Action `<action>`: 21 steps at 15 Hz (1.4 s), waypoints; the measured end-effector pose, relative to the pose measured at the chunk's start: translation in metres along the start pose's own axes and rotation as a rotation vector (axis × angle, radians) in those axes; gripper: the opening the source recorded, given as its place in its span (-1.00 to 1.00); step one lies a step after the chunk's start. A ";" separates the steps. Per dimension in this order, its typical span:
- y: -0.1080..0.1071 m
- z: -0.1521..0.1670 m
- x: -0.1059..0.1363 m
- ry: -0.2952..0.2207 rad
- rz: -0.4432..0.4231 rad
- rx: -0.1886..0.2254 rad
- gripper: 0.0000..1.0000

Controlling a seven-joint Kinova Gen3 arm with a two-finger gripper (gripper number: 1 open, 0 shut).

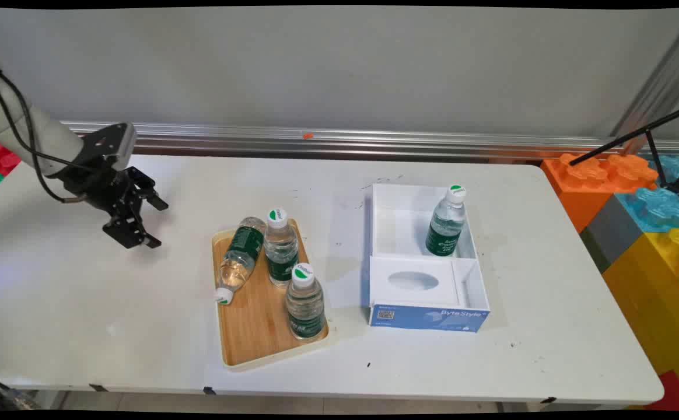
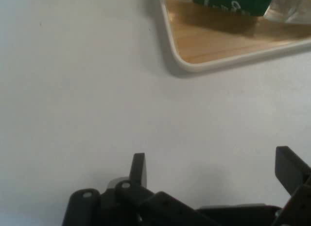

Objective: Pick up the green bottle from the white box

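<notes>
My black gripper (image 1: pixel 157 223) hangs open and empty over the table's left part, a short way left of a wooden tray (image 1: pixel 258 326). In the hand view the gripper (image 2: pixel 214 165) has its fingers wide apart above bare white table, with the tray's corner (image 2: pixel 189 60) ahead. On the tray one water bottle (image 1: pixel 239 256) lies on its side, cap toward the near edge. Two more bottles stand upright there, one at the middle (image 1: pixel 281 249) and one at the near right (image 1: pixel 304 303). Another bottle (image 1: pixel 447 223) stands in the white box (image 1: pixel 427 262).
The white box with a blue front sits right of the tray, its near half covered by an insert with an oval hole (image 1: pixel 413 281). Large coloured toy blocks (image 1: pixel 637 204) stand off the table's right end. A metal rail (image 1: pixel 339 143) runs along the far edge.
</notes>
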 end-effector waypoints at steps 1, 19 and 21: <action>-0.001 0.002 0.003 0.010 -0.004 0.000 1.00; -0.001 -0.030 0.294 0.445 -0.083 0.105 1.00; 0.018 -0.033 0.332 0.437 -0.111 0.120 1.00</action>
